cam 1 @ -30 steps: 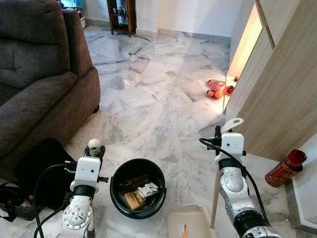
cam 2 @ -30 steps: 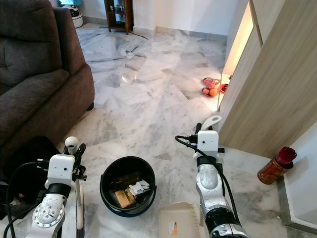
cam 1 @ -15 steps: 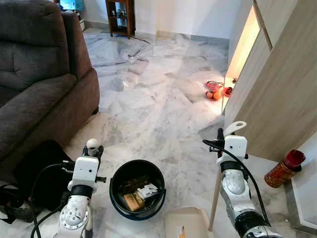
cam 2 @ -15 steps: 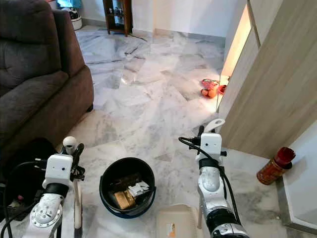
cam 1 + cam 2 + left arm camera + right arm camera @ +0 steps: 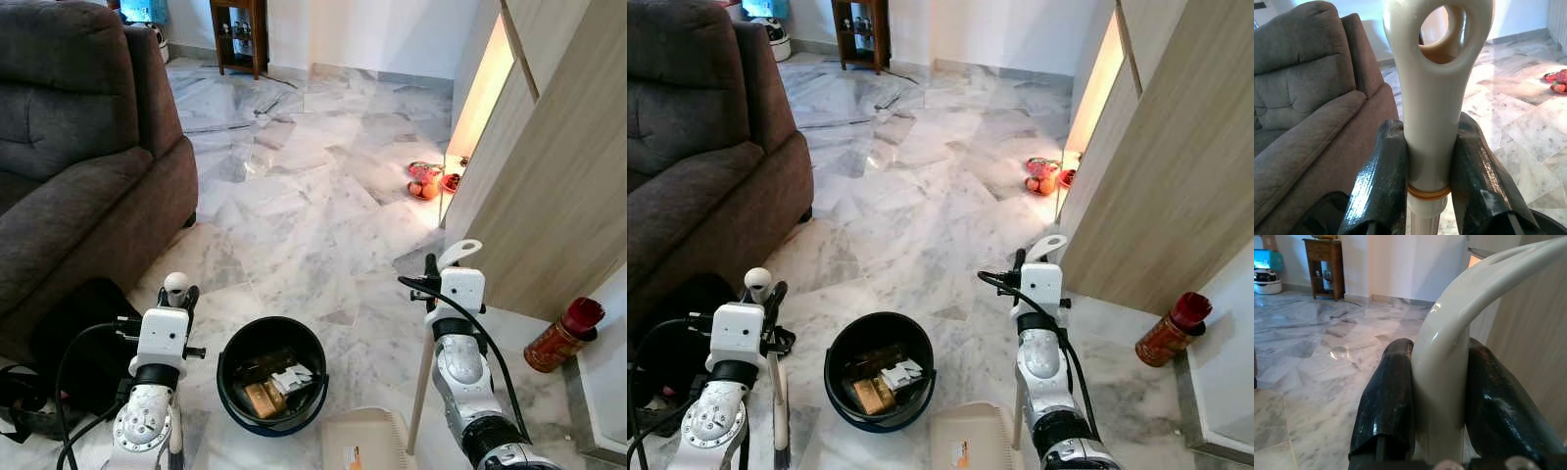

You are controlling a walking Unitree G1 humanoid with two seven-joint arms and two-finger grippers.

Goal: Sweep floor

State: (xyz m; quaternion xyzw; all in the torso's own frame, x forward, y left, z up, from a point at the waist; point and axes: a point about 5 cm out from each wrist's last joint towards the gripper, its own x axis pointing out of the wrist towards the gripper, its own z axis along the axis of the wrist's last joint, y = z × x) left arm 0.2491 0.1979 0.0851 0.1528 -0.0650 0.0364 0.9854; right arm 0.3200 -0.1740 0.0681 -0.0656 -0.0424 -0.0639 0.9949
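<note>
Marble floor [image 5: 294,196] stretches ahead, with a grey sofa [image 5: 78,166] on the robot's left and a wooden cabinet [image 5: 558,176] on its right. Its left pincer [image 5: 1425,166] is clenched on the cream broom handle [image 5: 1432,98], just below the hanging loop. Its right pincer [image 5: 1440,396] is clamped around the curved white dustpan handle [image 5: 1464,308], with the dustpan [image 5: 362,446] resting on the floor near the robot. A black bucket [image 5: 272,372] holding scraps sits between the arms. A red jar [image 5: 563,333] stands by the cabinet.
</note>
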